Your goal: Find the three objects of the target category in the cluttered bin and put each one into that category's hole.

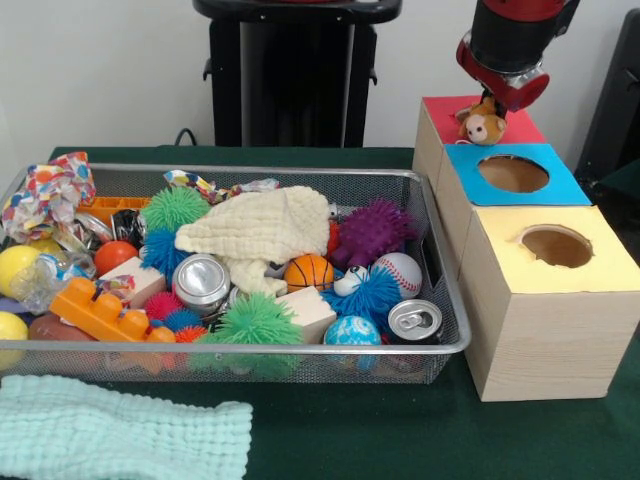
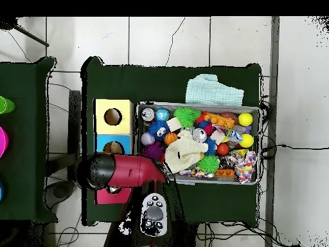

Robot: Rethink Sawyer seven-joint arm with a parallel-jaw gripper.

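A small tan-brown plush animal (image 1: 484,124) with a pale muzzle and dark eyes is hanging under the gripper (image 1: 492,104), right over the red-surround hole (image 1: 455,110) of the pale wooden box (image 1: 545,335). The red and black arm (image 1: 512,40) is coming down at the front view's 1 o'clock. The toy is hiding the fingers, so whether they are clamping it cannot be told. In the overhead view the arm (image 2: 122,170) is covering that end of the box, at about 8 o'clock.

The wire basket (image 1: 452,345) is sitting just beside the box, at its 9 o'clock in the front view. It is holding a cream cloth (image 1: 265,228), green spiky balls (image 1: 256,322), a purple spiky ball (image 1: 372,230), a small basketball (image 1: 308,271), a baseball (image 1: 402,272), two cans (image 1: 414,320) and an orange toy brick (image 1: 98,310). No writing on the cans or toys is legible.

A pale green cloth (image 1: 120,428) is lying on the table (image 1: 400,430) at the basket's 7 o'clock.
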